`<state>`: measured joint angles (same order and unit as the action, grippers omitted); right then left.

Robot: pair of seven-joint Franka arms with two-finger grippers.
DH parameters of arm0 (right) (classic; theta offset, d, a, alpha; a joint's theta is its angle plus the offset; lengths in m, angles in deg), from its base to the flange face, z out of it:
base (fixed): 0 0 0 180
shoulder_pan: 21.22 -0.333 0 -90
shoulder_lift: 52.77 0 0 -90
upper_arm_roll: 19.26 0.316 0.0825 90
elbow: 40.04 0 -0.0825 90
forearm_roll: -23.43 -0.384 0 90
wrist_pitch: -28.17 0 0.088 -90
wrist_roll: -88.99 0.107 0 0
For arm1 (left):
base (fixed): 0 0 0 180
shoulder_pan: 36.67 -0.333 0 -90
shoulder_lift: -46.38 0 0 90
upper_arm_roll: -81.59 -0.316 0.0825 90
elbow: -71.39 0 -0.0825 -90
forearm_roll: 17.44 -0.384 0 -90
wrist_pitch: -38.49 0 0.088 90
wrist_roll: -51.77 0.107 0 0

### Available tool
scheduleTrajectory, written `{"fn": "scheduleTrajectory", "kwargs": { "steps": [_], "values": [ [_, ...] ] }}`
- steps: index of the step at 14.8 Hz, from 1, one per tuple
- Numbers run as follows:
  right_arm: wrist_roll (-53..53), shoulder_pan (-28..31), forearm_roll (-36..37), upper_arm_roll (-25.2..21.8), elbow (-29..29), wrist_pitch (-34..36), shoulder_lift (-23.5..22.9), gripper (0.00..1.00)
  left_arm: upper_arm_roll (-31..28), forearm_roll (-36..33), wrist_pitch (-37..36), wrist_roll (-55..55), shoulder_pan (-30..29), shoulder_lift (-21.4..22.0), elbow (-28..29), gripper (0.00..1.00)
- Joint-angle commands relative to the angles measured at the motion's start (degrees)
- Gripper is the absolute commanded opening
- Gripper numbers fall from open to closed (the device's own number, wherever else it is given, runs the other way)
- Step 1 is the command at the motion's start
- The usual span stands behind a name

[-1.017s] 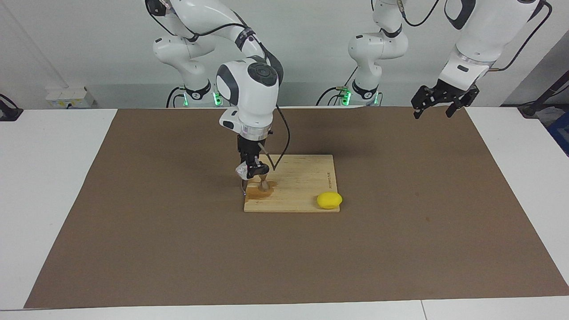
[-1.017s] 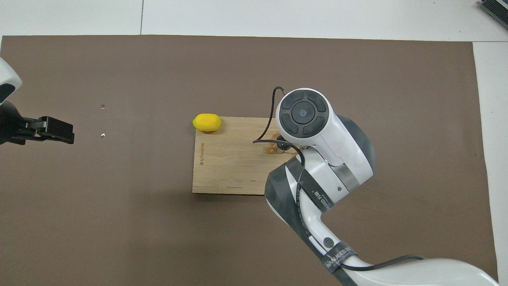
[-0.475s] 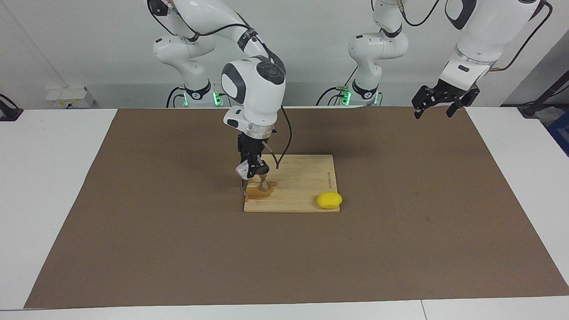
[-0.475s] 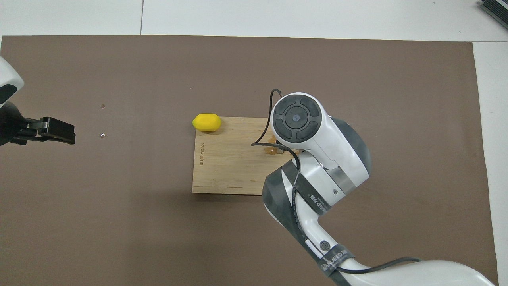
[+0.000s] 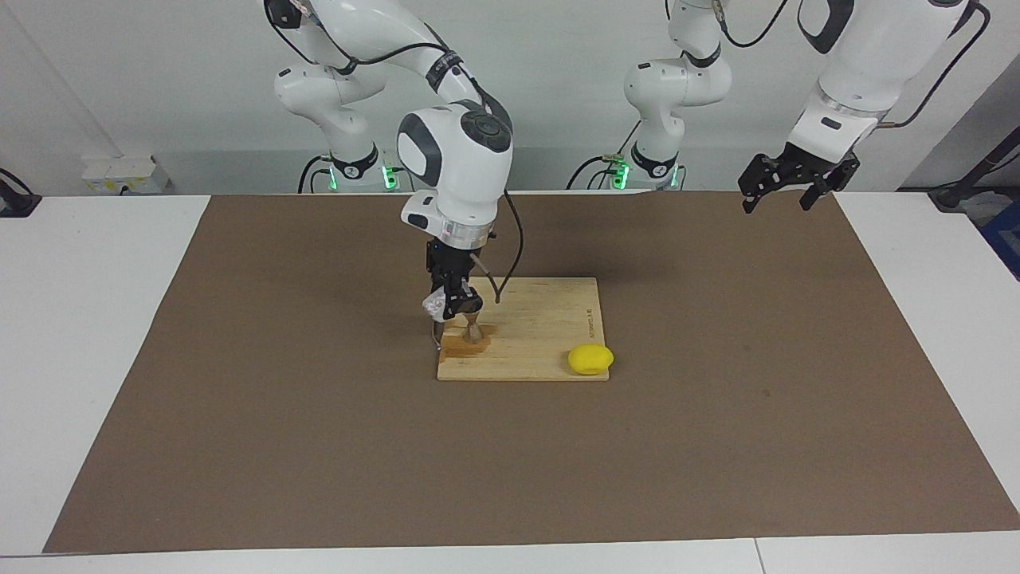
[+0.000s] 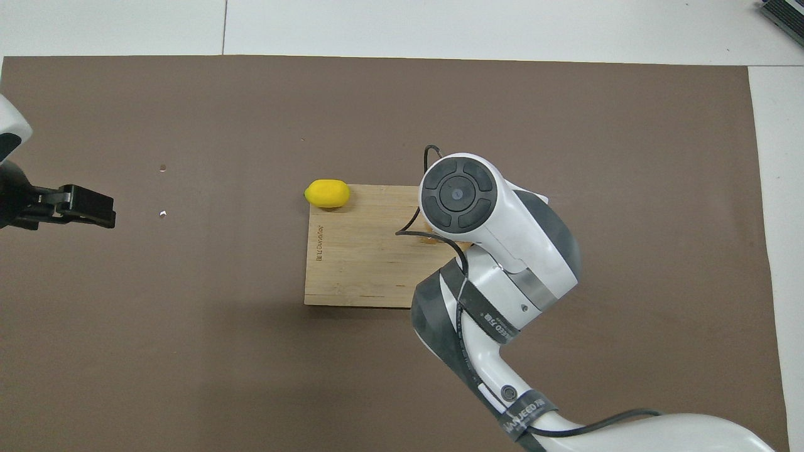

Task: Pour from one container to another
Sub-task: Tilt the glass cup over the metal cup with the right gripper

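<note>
My right gripper (image 5: 452, 305) hangs over the wooden cutting board (image 5: 550, 319), shut on the small clear glass cup (image 5: 434, 303). The cup is tipped just above the steel jigger (image 5: 472, 331). That jigger stands upright on the board's corner toward the right arm's end, with a wet brown stain (image 5: 458, 347) around its foot. In the overhead view the right arm's wrist hides both cup and jigger. My left gripper (image 5: 775, 206) (image 6: 94, 207) waits open and empty in the air over the mat's edge at the left arm's end.
A yellow lemon (image 5: 590, 359) (image 6: 326, 193) lies at the board's (image 6: 358, 257) corner farthest from the robots, toward the left arm's end. A brown mat (image 5: 717, 399) covers the white table. Two small specks (image 6: 162, 213) lie on the mat.
The right arm's wrist has swung a little toward the left arm's end while the cup stays tipped over the jigger. The left arm has barely moved.
</note>
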<state>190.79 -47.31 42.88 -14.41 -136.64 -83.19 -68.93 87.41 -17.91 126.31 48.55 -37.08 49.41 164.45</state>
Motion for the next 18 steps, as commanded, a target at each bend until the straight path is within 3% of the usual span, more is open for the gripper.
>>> {"fn": "scheduleTrajectory", "kwargs": {
  "steps": [1, 18],
  "values": [
    [1.74, -0.09, 1.47, 0.16, -0.69, 0.35, 0.78, 0.0, -0.02, 0.64, 0.51, 0.85, -0.38, 2.07, 2.21, 1.0],
    [1.39, 2.8, -9.15, 0.25, 1.15, -0.26, -0.1, 0.0, -0.02, 0.55, 0.51, 0.76, -0.38, 2.07, 2.21, 1.0]
  ]
}}
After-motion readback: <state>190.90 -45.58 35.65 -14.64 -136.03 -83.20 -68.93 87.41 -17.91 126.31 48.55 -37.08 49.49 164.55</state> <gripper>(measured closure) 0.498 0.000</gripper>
